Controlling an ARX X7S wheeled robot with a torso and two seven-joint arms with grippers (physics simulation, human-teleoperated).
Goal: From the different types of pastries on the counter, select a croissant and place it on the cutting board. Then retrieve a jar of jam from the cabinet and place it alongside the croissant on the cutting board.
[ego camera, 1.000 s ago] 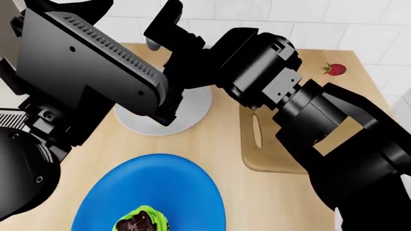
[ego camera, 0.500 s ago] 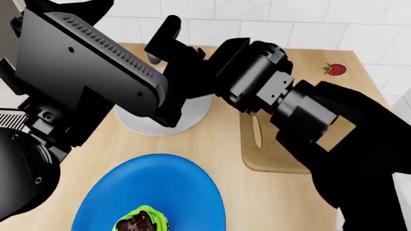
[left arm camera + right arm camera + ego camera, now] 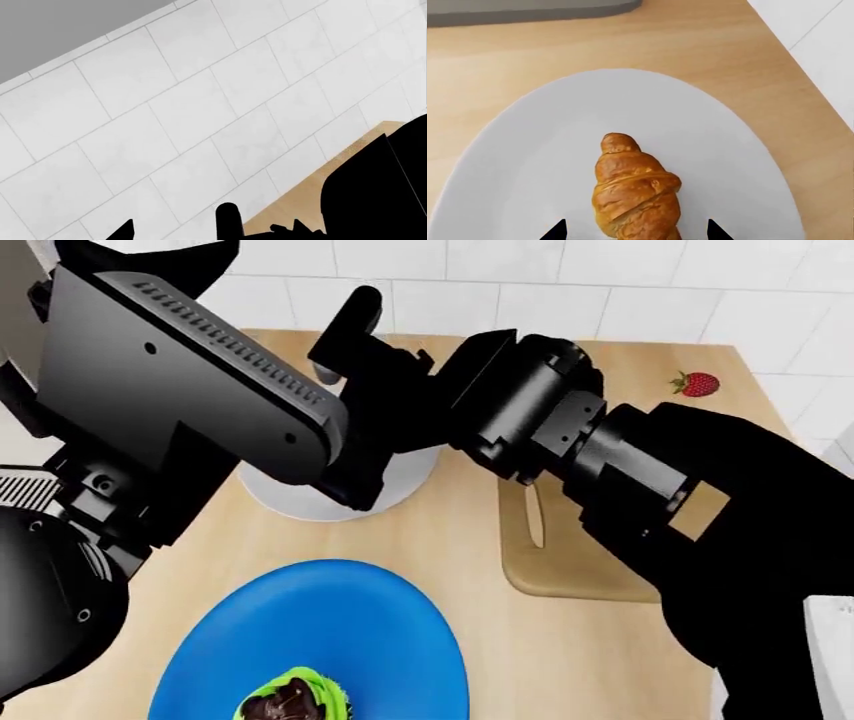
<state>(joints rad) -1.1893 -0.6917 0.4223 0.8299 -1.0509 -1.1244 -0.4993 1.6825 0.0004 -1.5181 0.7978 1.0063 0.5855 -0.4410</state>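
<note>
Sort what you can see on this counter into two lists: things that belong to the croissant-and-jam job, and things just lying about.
Belongs to the job:
croissant, lying on the grey plate
cutting board
right gripper, fingertips either side of the croissant

Just lying about:
cupcake on the blue plate
strawberry

The jam jar is not in view.

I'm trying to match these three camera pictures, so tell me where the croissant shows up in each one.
Head view: not visible; the arms cover the middle of the grey plate.
Left wrist view: not in it; only wall tiles and a strip of counter.
Right wrist view: the croissant lies on the plate, low in the picture, between the tips of the right end effector.
Shared landmark: the grey plate, in the head and right wrist views.
</note>
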